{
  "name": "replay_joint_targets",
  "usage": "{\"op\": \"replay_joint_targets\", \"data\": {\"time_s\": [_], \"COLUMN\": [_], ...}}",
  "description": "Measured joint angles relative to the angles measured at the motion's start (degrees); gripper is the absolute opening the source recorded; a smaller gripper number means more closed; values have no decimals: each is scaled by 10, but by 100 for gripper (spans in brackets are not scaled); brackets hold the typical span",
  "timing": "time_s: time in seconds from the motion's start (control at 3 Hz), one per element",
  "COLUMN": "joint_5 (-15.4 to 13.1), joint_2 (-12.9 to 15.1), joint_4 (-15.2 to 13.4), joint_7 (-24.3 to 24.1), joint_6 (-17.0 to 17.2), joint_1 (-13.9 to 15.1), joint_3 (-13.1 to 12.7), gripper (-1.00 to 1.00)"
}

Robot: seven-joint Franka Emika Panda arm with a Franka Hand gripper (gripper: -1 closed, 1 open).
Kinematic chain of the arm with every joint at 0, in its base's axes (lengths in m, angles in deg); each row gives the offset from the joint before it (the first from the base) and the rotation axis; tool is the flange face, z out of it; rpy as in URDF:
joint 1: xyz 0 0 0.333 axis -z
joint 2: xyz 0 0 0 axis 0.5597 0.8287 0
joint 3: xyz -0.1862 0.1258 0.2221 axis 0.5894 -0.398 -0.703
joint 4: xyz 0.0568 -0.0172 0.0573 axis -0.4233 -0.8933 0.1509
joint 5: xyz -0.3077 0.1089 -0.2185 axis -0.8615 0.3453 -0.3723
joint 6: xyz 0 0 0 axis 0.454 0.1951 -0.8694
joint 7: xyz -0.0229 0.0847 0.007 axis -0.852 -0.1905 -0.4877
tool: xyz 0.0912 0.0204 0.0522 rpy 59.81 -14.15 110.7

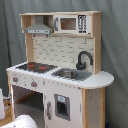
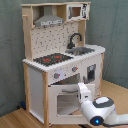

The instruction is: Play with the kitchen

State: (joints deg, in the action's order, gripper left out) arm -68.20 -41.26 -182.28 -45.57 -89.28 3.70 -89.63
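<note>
The toy play kitchen (image 2: 60,60) stood against a grey curtain (image 1: 112,55), its black-red stovetop (image 2: 52,59) at nine o'clock from the grey sink (image 2: 80,50) in the second exterior view. The arm's gripper (image 2: 83,93) hovered at the oven door (image 2: 67,100), at five o'clock below the stovetop; its jaws could not be made out.

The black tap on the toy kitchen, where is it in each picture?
First exterior view: the black curved faucet stands right of centre, behind the grey sink, near the right side post.
Second exterior view: the faucet is above centre, in front of the pegboard back, right of the stovetop.
Shared landmark: the black stovetop with red rings, beside the sink in both exterior views.
</note>
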Motion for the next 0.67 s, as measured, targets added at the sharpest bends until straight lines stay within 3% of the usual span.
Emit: {"op": "replay_joint_targets", "data": {"time_s": [0.33, 0.67], "joint_5": [0, -2], "joint_2": [1, 1], "joint_4": [12, 41], "joint_7": [-18, -20], "joint_6": [51, 101], "joint_1": [-12, -12], "joint_3": [-19, -23], "gripper": [100, 100]}}
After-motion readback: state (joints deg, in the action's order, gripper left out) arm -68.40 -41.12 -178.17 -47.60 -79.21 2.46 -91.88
